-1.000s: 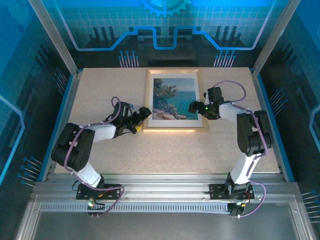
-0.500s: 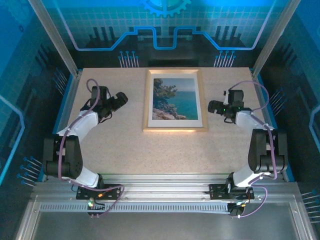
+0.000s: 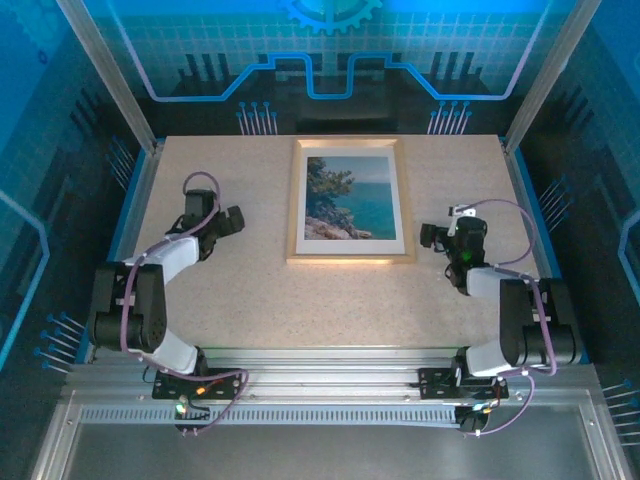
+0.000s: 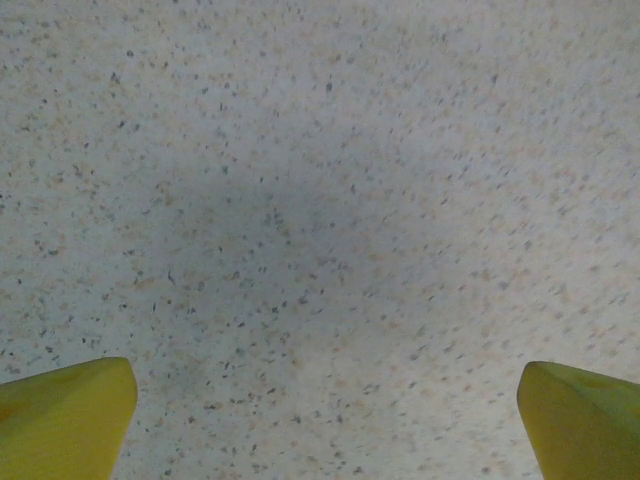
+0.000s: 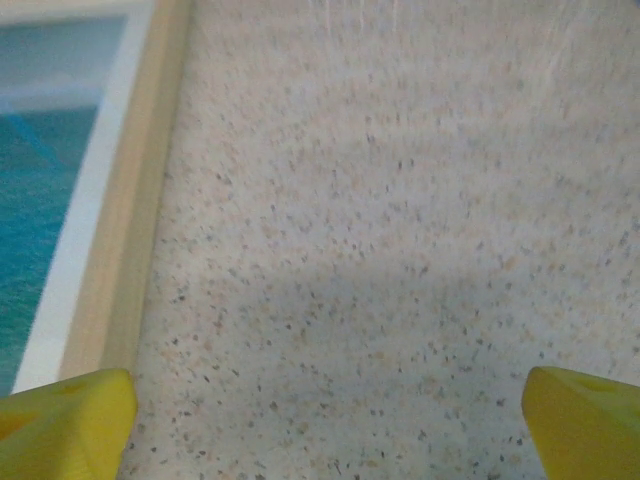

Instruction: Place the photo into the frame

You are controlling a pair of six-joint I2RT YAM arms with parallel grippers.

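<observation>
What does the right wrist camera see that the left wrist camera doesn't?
Right wrist camera: the wooden frame, its white border and the photo, turquoise sea. Left wrist camera: adds nothing new. Both: the speckled table, a soft shadow, and yellow fingertips far apart; the left gripper and right gripper are open.

The speckled beige table is carrying the light wooden frame, which is lying flat toward the far middle of its surface, long sides running near to far, with the photo sitting inside a white mat.
</observation>
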